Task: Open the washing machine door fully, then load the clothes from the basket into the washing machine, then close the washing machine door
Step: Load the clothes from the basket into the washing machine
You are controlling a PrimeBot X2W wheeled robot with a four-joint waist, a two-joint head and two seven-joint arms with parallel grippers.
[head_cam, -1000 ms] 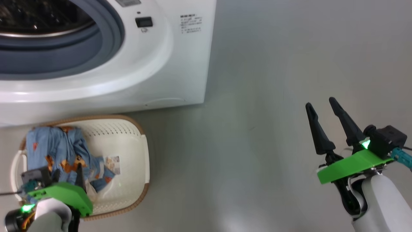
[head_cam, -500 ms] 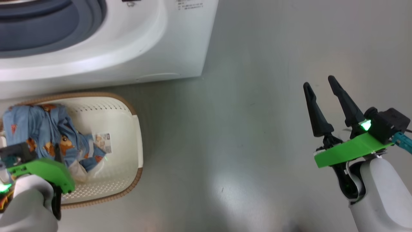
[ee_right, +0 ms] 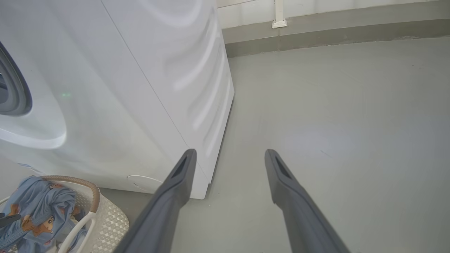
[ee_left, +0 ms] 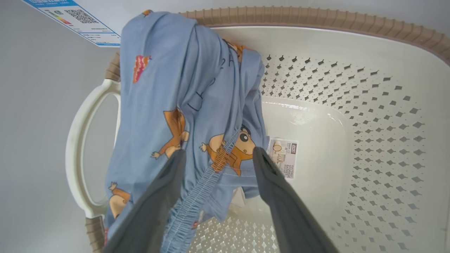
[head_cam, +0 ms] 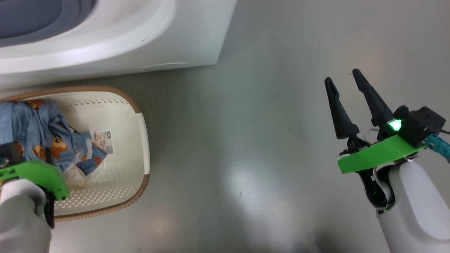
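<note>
The clothes (ee_left: 182,88), light blue fabric with orange-brown cartoon prints, lie heaped in the left half of the cream basket (ee_left: 351,105). My left gripper (ee_left: 218,151) is open, its two fingers straddling the garment's elastic hem from just above. In the head view the clothes (head_cam: 35,123) and the basket (head_cam: 139,116) are at the lower left, under my left arm's green mount (head_cam: 35,175). My right gripper (head_cam: 342,77) hangs open and empty over bare floor at the right. The white washing machine (head_cam: 140,42) stands behind the basket. The washing machine door is out of view.
A paper label (ee_left: 284,158) lies on the basket's bottom. The machine's grey gasket (head_cam: 35,17) shows at the top left. Its side panel (ee_right: 197,88) and round lower flap (ee_right: 144,182) face my right gripper (ee_right: 229,153). Grey floor (head_cam: 246,140) spreads to the right.
The head camera has tilted, so machine and basket have slid up and left in the picture. Both grippers stay open; the left remains over the clothes.
</note>
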